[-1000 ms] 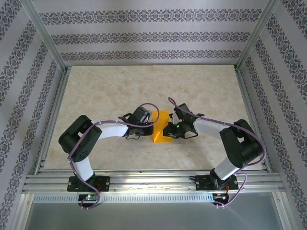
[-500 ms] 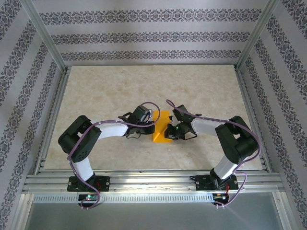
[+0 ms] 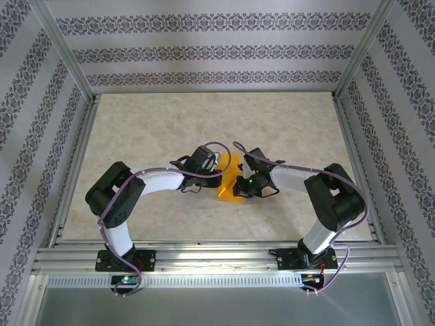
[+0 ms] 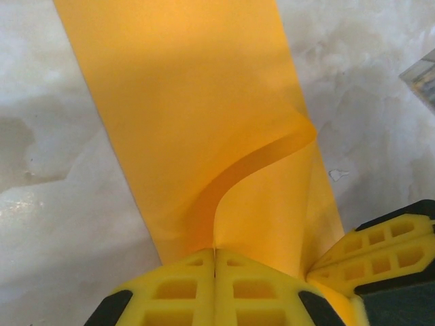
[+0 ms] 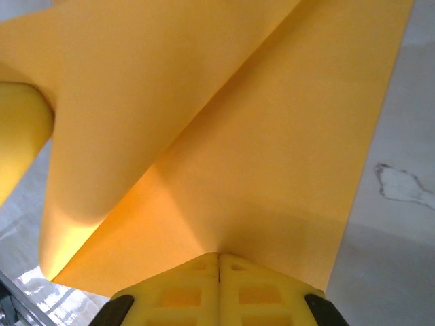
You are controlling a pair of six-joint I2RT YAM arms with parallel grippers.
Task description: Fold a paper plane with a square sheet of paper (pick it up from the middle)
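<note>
The square sheet of paper [image 3: 228,182] is orange-yellow and sits bent between the two arms near the table's middle. In the left wrist view the paper [image 4: 197,129] curls up in a fold, and my left gripper [image 4: 215,252] is shut on its near edge. My right gripper [image 5: 219,257] is shut on the opposite edge of the paper [image 5: 224,149], which rises in a slanted crease. From above, the left gripper [image 3: 216,173] and right gripper [image 3: 238,185] face each other across the sheet. The other arm's yellow fingertip [image 4: 380,238] touches the paper at the lower right.
The marble-patterned table [image 3: 156,122] stretches out behind and beside the arms. An aluminium frame [image 3: 68,170] borders it, with patterned walls beyond. The arm bases stand at the near edge [image 3: 217,255].
The right gripper has closed on the paper's right edge. Both grippers barely moved, and the sheet has buckled upward between them.
</note>
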